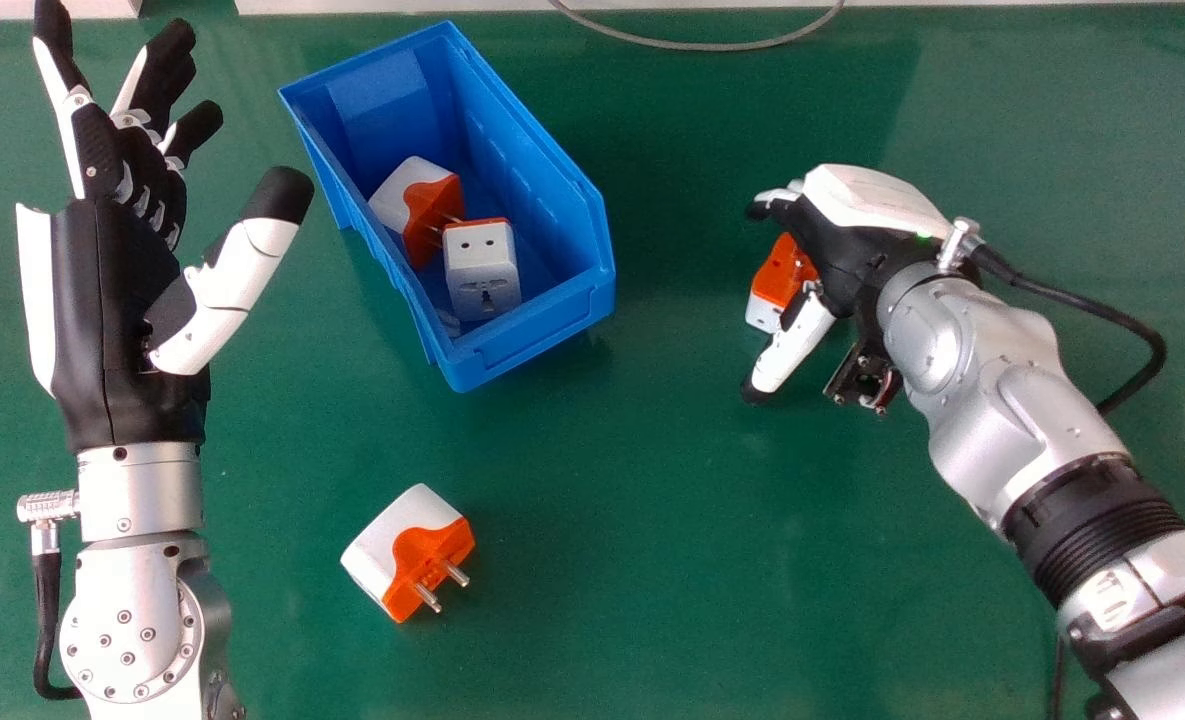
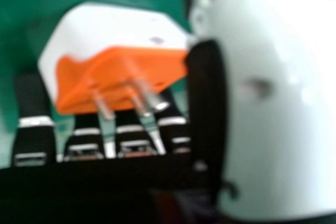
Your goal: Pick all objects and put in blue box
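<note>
Beneath everything lies a green surface, and on it stands the landmark, a deep blue plastic box with an open top. To the box's right, the black and white right hand is wide, fingers fairly straight and thumb apart from them, with a white and orange plug adapter between; whether the thumb touches it, I cannot tell. To the box's left, the left hand is open, holding nothing. Nearer the robot than the box lies a loose white and orange adapter, while inside the box sit a tilted white and orange adapter and a mostly white socket adapter. The step in hand looks to be grasping the adapter right of the box. It would go best with the fingers well along the far side of the white body and the thumb closing squarely against the opposite side, gently enough that the block does not twist. Pinching by the slim metal prongs would likely let it swing or slip. Once it is secure, lift above the box's rim before crossing leftward, then lower before release.
</note>
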Controlling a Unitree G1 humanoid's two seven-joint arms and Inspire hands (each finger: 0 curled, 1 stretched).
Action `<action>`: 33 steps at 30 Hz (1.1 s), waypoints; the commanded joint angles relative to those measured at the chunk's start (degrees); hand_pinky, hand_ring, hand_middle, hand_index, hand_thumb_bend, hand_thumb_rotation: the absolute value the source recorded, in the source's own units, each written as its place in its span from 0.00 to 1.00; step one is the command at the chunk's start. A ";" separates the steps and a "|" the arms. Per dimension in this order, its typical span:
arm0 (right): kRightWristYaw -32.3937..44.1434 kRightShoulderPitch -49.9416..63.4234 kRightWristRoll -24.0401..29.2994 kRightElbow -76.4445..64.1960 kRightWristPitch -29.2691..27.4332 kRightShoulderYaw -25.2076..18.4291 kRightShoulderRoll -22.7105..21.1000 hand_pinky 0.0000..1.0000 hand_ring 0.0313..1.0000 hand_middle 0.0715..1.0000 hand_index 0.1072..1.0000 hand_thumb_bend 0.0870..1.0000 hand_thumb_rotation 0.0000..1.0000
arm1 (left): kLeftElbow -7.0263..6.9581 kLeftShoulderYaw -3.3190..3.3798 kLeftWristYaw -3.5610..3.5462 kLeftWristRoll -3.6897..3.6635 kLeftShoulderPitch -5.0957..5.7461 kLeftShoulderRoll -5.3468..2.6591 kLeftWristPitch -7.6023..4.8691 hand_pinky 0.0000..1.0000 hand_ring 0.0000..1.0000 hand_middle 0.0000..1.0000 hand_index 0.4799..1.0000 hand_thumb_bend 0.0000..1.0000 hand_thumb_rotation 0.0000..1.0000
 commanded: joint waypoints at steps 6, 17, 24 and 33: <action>-2.54 -0.77 0.73 -2.56 -0.91 -0.36 -0.39 0.27 0.38 0.45 0.47 0.49 0.00 | -0.77 0.35 0.09 0.01 -0.22 0.49 -0.44 0.88 0.93 0.91 0.79 0.82 0.49; -4.40 0.39 1.40 -7.05 -2.34 -1.29 -1.04 0.29 0.38 0.46 0.44 0.47 0.00 | -0.75 0.44 -0.04 -0.13 -0.09 0.67 -0.65 0.88 0.93 0.91 0.79 0.83 0.49; -3.18 4.31 1.55 -21.52 -0.21 -3.78 -2.94 0.32 0.37 0.47 0.44 0.47 0.00 | -1.13 0.45 -0.19 -0.10 0.19 0.78 -0.43 0.88 0.93 0.91 0.79 0.83 0.49; -3.87 9.59 0.75 -45.29 3.80 -7.42 -0.34 0.29 0.39 0.47 0.48 0.45 0.00 | -1.43 0.70 1.56 1.88 0.49 0.83 -0.08 0.88 0.93 0.90 0.79 0.83 0.50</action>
